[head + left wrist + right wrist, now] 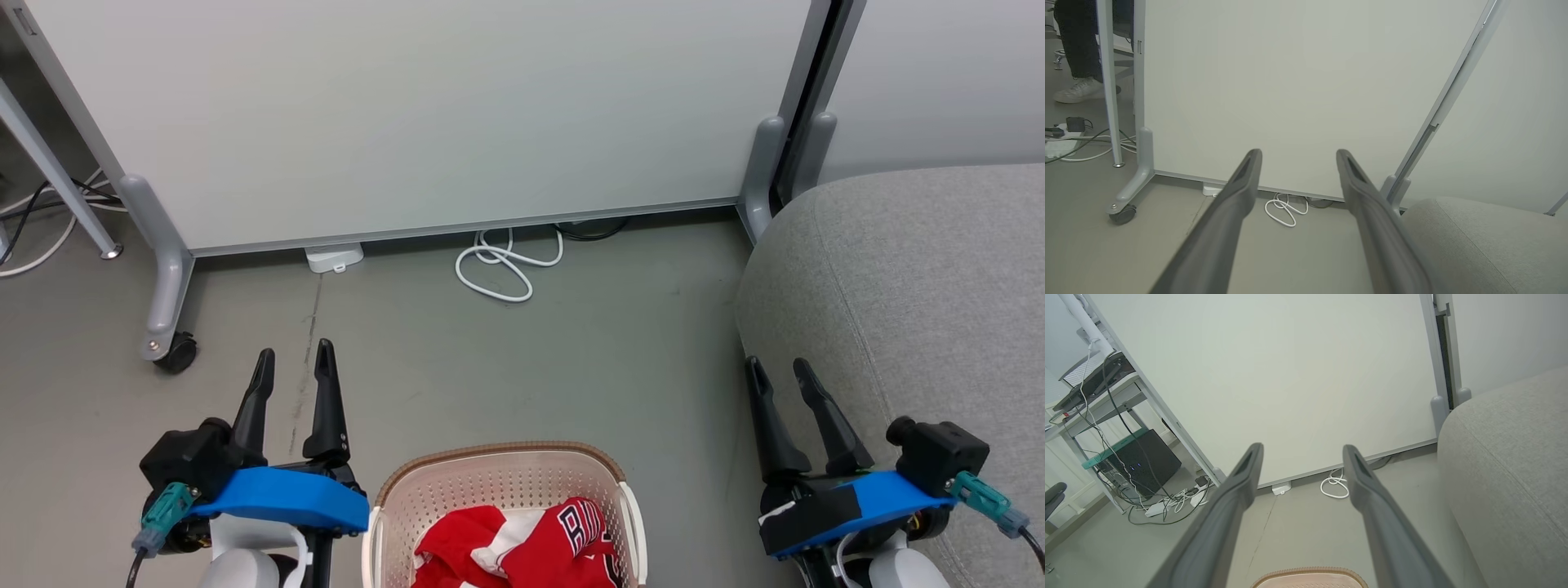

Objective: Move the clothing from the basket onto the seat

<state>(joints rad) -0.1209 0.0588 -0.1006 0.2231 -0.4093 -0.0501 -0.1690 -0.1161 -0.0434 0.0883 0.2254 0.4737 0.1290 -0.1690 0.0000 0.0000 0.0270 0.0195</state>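
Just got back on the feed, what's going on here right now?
Nothing is being handled at this moment. The left pincer and right pincer are both open and empty, one on either side of the basket. The red clothing lies bunched in the basket, not yet picked up. The grey seat is on the robot's right, and the part in view has no garment on it.
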